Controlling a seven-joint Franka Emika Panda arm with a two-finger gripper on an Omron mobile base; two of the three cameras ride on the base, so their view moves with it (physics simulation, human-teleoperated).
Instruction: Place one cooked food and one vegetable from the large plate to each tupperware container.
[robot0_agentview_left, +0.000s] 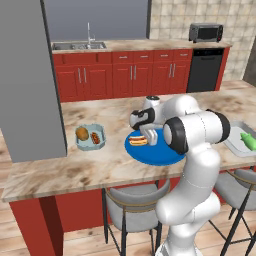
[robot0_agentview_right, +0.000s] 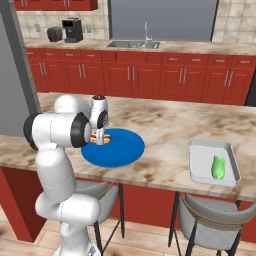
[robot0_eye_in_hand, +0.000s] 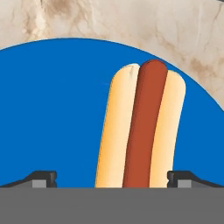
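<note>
The gripper (robot0_eye_in_hand: 112, 177) hangs low over the plate (robot0_agentview_left: 162, 154), jaws wide apart, nothing between them but the hot dog (robot0_eye_in_hand: 140, 127) lying below. In the hand view the bun runs lengthwise up from between the two tips, sausage down its middle, flat on the blue plate; whether the tips touch it, I cannot tell.

From the left base view, the hot dog (robot0_agentview_left: 138, 141) sits at the plate's left side, with the hand right beside it. The plate rests on the marble counter (robot0_agentview_left: 60, 165), near its front edge.

Off to the left, apart from the plate, sits the small tub (robot0_agentview_left: 91, 136), and it has company: a round brown item (robot0_agentview_left: 82, 133) and a second hot dog (robot0_agentview_left: 95, 136) inside.

Over on the right, the tray (robot0_agentview_right: 200, 160) lies well apart from the plate, a green vegetable (robot0_agentview_right: 218, 167) inside it, toward its right side. In the right base view the hot dog (robot0_agentview_right: 101, 138) on the plate (robot0_agentview_right: 117, 149) sits just under the hand.
</note>
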